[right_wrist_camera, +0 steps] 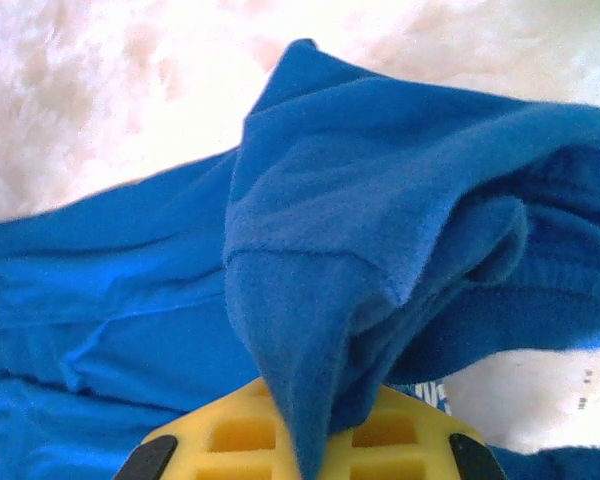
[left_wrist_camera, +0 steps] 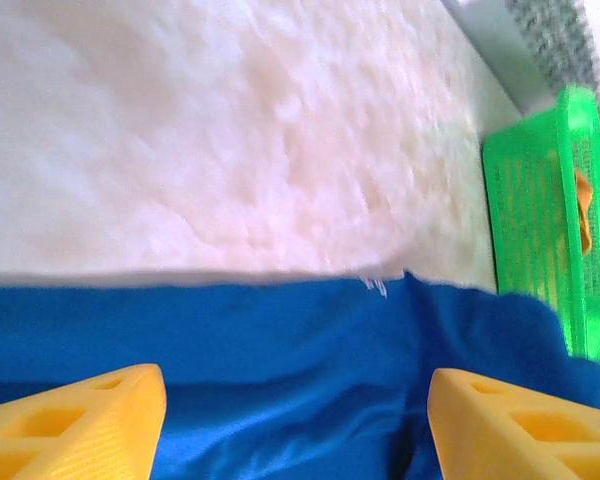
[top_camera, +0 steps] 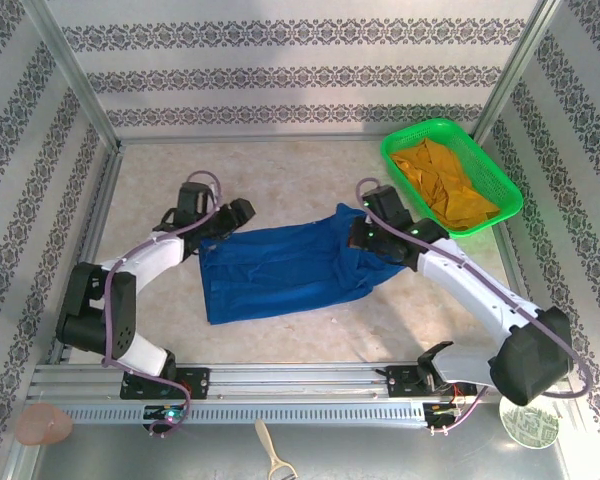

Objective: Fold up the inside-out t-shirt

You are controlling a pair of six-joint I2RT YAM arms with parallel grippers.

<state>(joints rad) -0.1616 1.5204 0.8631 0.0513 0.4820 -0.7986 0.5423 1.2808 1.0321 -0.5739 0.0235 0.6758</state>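
Top external view: the inside-out t-shirt (top_camera: 280, 270) is recorded lying rumpled on the table (top_camera: 310, 180) between the arms, its right end drawn up at the right gripper (top_camera: 366, 234), with a green basket (top_camera: 392, 160) of orange cloth (top_camera: 445, 180) beyond. Right wrist view: a bunched fold is seen pinched between pressed-together yellow fingers (right_wrist_camera: 230, 440), a grip masked from above by the arm. Left wrist view: the left gripper (left_wrist_camera: 295, 385) is shown spread wide over the shirt's far edge with nothing clamped; contact with the cloth cannot be judged.
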